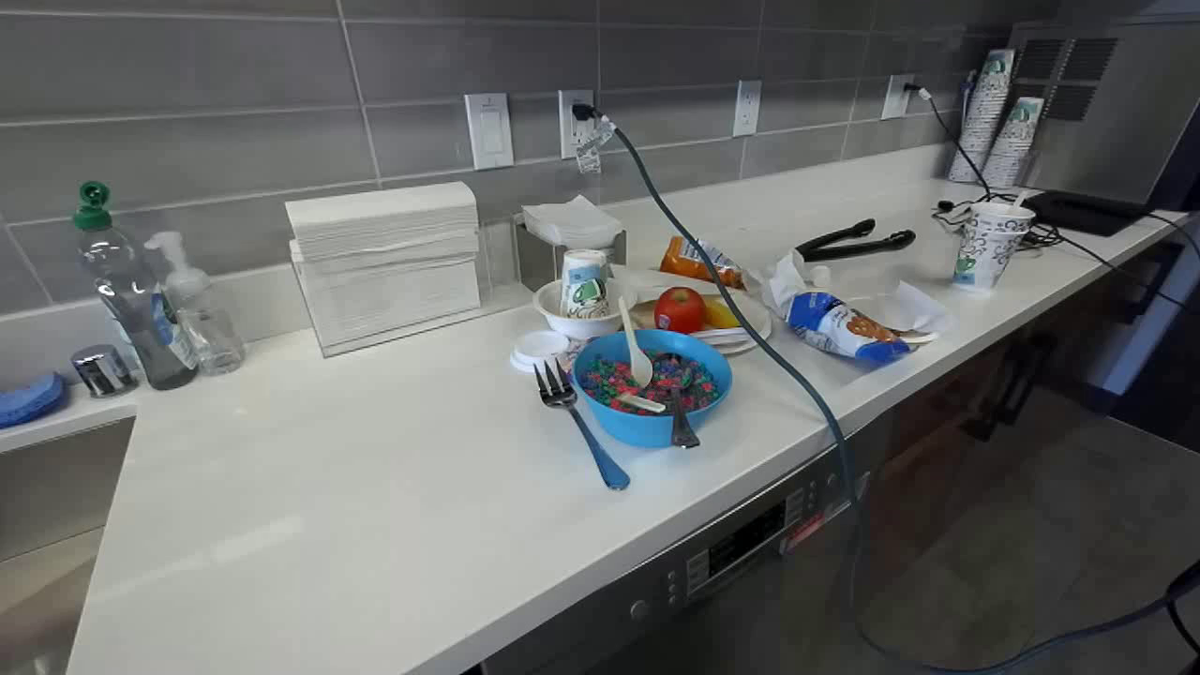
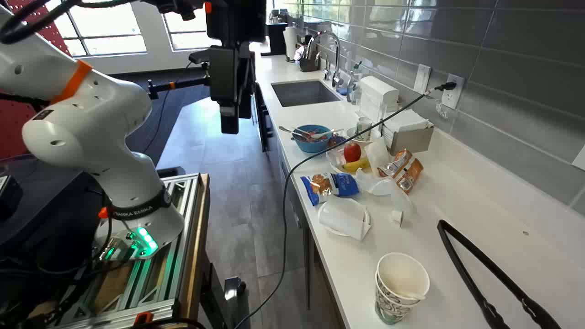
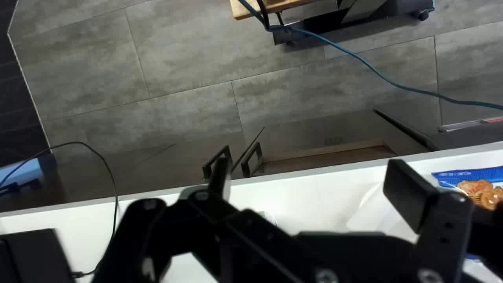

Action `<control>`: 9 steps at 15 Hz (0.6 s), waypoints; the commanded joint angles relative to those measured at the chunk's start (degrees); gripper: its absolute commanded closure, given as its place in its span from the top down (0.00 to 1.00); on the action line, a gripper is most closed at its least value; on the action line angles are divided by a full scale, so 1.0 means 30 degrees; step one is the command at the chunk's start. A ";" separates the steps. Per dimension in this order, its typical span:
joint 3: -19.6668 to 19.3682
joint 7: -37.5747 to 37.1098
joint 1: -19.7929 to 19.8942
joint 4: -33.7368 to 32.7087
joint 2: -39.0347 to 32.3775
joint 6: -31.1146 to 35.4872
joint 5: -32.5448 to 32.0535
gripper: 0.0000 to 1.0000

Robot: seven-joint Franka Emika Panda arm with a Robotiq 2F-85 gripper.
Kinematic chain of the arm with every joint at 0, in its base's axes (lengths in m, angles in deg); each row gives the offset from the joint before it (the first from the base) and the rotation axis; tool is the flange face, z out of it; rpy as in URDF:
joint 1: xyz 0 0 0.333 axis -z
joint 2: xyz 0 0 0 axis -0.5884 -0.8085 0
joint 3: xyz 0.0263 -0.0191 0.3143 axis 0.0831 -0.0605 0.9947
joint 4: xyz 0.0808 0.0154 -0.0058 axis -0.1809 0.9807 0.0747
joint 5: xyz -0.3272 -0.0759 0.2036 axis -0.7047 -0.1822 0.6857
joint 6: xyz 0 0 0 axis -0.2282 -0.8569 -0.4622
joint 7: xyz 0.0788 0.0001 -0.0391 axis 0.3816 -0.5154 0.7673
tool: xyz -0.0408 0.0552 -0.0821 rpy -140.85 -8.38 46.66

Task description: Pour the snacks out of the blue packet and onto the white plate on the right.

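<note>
Lying on the counter (image 1: 328, 487), close to its front edge: blue packet (image 2: 331, 186), printed face up. Snacks not visible; presumably inside. Torn end, if any, can't be told; lifting with that end low would likely spill early. Slick foil may slip, and a hard pinch could crush the contents.

White plate (image 2: 361, 211) just beside it; touching or apart, unclear. Napkin (image 2: 339, 215) lies across the plate. Pieces could skid off loose paper, or the packet could drag it away.

Further out, a second plate holding an apple (image 2: 352, 152): wrong-target risk.

Cable (image 2: 292, 169) crosses the counter's edge near the packet; the arm (image 2: 87, 112) swinging over might snag it.

Gripper (image 3: 308, 177) well apart from the packet, fingers spread wide, holding nothing. A crooked approach could nudge the packet over the edge.
</note>
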 commanded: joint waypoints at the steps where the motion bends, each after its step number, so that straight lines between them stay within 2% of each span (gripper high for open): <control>1: -0.0322 -0.0203 -0.0443 -0.0054 0.0025 -0.0121 -0.0185 1.00; 7: -0.0322 -0.0203 -0.0442 -0.0054 0.0025 -0.0121 -0.0185 1.00; 9: -0.0342 0.0123 -0.0989 -0.0382 -0.0680 0.0567 0.0136 1.00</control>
